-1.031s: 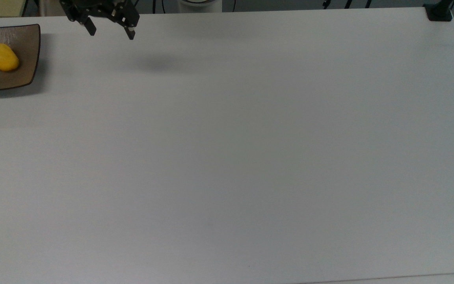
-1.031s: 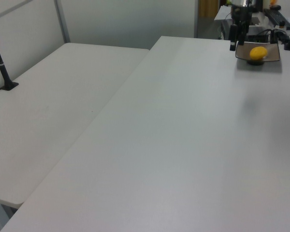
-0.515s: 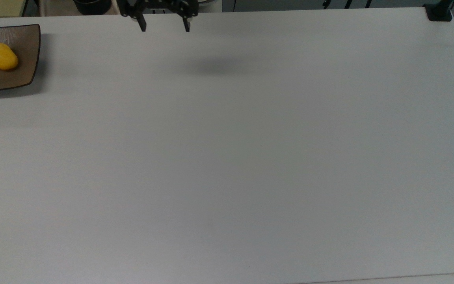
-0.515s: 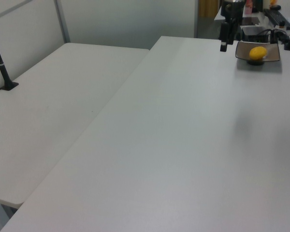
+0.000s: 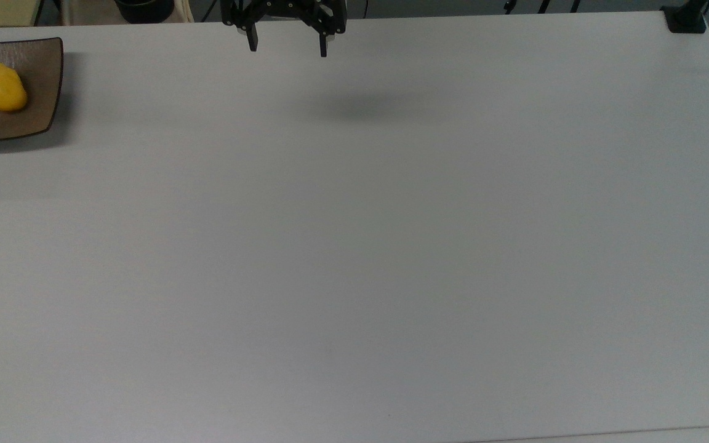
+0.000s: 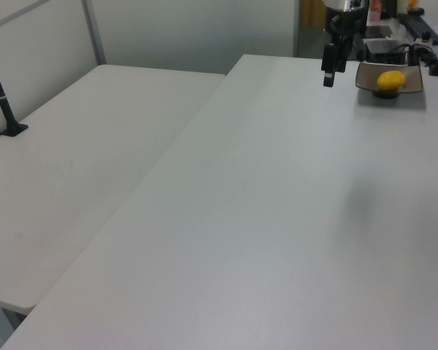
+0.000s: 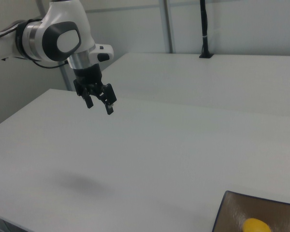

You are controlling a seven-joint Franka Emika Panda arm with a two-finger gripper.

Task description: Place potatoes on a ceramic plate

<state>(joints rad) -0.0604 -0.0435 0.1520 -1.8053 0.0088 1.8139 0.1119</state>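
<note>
The potato (image 5: 2,87) is seen resting on the plate (image 5: 40,74), so placement seems done. The gripper (image 5: 287,46), fingers apart and empty, is held well apart above the table (image 5: 354,246); probably only retreat remains.

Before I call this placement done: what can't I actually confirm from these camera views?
- Ceramic plate: its left part is cut off by the top view's left edge; its lower part by the right view's bottom edge.
- Potato: its underside is hidden by its own body, so contact with the plate is only apparent.
- Gripper: its upper body is cut by the top view's upper edge.
</note>
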